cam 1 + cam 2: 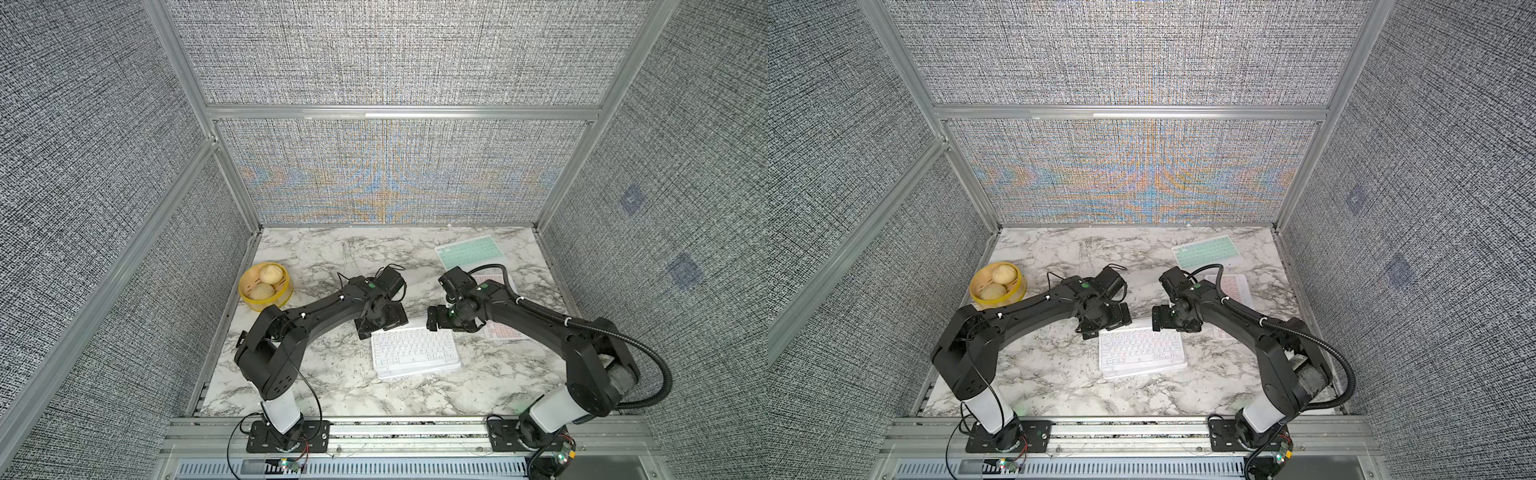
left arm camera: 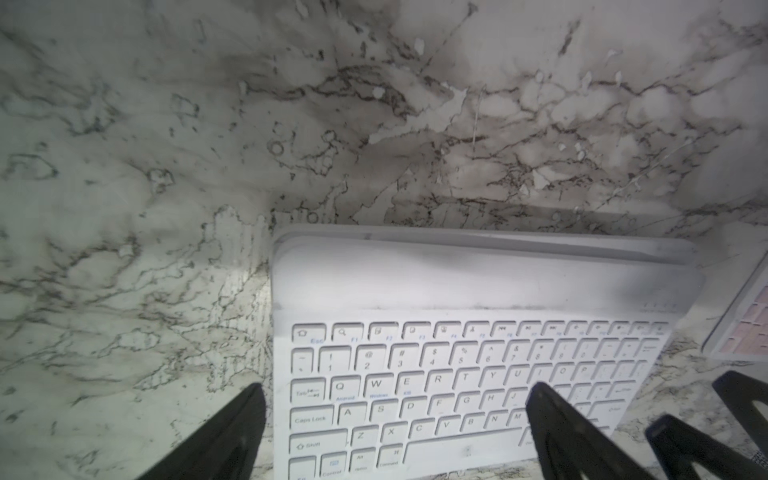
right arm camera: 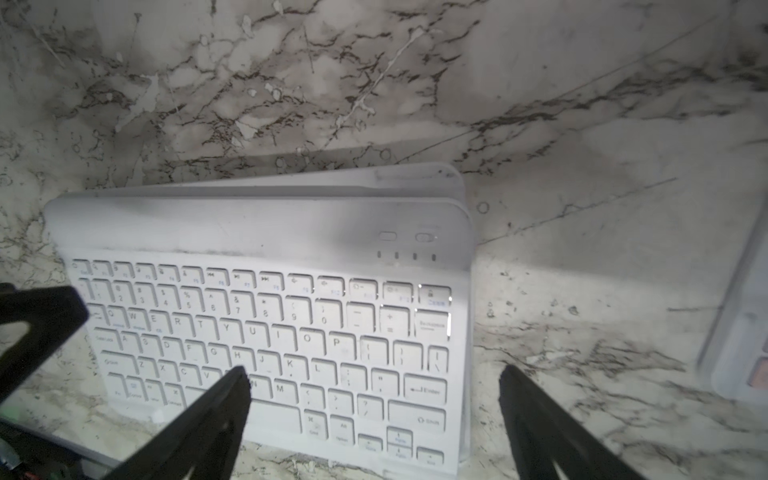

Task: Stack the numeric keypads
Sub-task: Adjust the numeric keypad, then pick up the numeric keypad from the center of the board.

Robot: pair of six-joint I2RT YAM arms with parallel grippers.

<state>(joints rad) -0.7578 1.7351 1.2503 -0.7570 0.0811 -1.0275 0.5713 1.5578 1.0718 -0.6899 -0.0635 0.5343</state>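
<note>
- Marble-patterned tabletop [image 1: 316, 266], boxed in by grey woven walls on aluminium framing.
- Mid-table, toward the near edge: top white keypad [image 1: 415, 351], keys up, lying on a second white keypad [image 3: 415, 176]. Sits slightly skewed, with a strip of the lower one peeking out along the far edge in the right wrist view.
- Reads as a two-high stack begun but not squared, with nothing held at present.
- Next move, by judgement: either nudge the pair flush, or fetch the pink keypad [image 1: 505, 330], near the stack's right side and partly hidden under the right arm. After that, the mint green keypad [image 1: 471, 251], well apart in the far right corner.
- Calls for a low, flat approach to a thin edge. Slim frames, so little to grab, and a shove would likely slide the stack rather than lift anything.
- Left gripper [image 2: 397, 388]: spread wide and empty, pointing down at the stack's far left corner. One finger [image 2: 557, 424] above the keys, its mate out over bare marble. Contact with the keys: cannot tell.
- Right gripper [image 3: 374, 372]: likewise spread wide and empty, straddling the right short edge, one finger [image 3: 224, 399] over the keys.
- Both arms bent at the elbow, reaching in from the near rail, wrists close together above the stack's far edge.
- Far left, well apart: yellow steamer basket [image 1: 272, 304] holding two buns [image 1: 271, 272], no part of the job.
</note>
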